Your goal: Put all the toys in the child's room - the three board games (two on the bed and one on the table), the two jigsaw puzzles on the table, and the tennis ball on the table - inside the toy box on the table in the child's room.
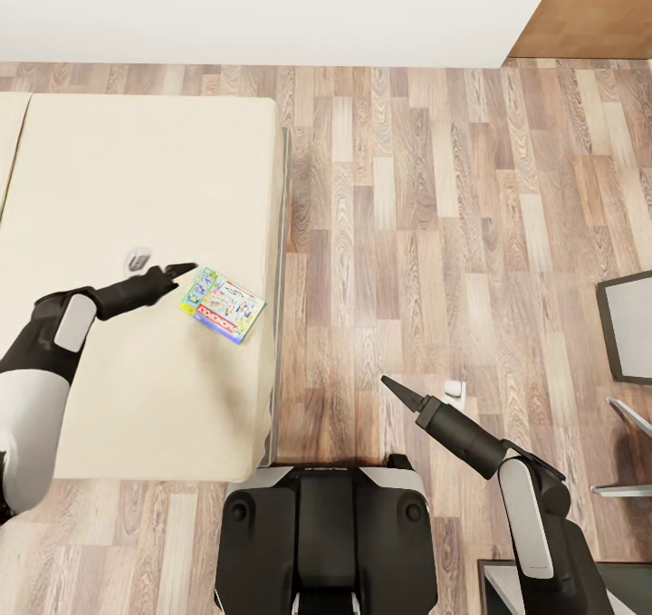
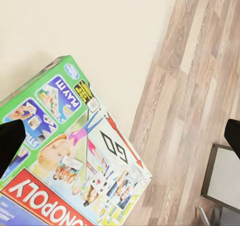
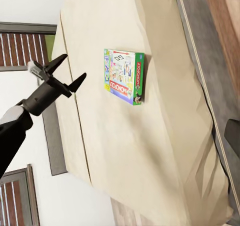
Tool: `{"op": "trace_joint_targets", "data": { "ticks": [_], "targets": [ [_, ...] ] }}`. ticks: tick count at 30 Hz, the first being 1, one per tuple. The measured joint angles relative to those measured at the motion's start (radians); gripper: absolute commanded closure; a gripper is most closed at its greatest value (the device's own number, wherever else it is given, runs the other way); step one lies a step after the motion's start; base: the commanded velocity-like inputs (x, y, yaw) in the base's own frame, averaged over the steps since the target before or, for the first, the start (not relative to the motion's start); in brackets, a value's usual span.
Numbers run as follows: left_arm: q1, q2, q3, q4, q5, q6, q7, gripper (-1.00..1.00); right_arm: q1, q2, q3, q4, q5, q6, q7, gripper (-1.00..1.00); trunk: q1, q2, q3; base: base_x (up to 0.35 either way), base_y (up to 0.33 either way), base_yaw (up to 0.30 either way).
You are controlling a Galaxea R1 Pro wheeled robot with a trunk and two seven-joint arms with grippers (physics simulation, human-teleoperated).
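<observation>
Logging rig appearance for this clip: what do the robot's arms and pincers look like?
Both arms have white shells over black joints, tapering to slim dark forearms. The left pincer and right pincer each end in two thin, pointed black fingers. A small pale grey block sits beside each wrist. No cables or markings are visible.

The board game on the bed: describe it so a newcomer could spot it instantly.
Find the large cream bed. Near its floor-side edge lies the board game, a flat green-edged box with a red Monopoly banner, just ahead of the open left gripper. It is the one colourful thing on the plain cover.
</observation>
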Motion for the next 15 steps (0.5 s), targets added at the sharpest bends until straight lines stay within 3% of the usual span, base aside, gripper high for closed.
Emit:
{"op": "trace_joint_targets", "data": {
  "ticks": [5,15],
  "targets": [
    [-0.002,-0.029,-0.005,0.000,-0.004,-0.007,0.011,-1.00,0.000,0.000,0.000,0.000,0.000,0.000,0.001,-1.00,0.000,0.000,0.000,0.000,0.000,0.000],
    [-0.002,-0.041,-0.009,0.002,-0.012,-0.059,0.013,-1.00,0.000,-0.001,0.000,0.000,0.000,0.000,0.001,-1.00,0.000,0.000,0.000,0.000,0.000,0.000]
  ]
}}
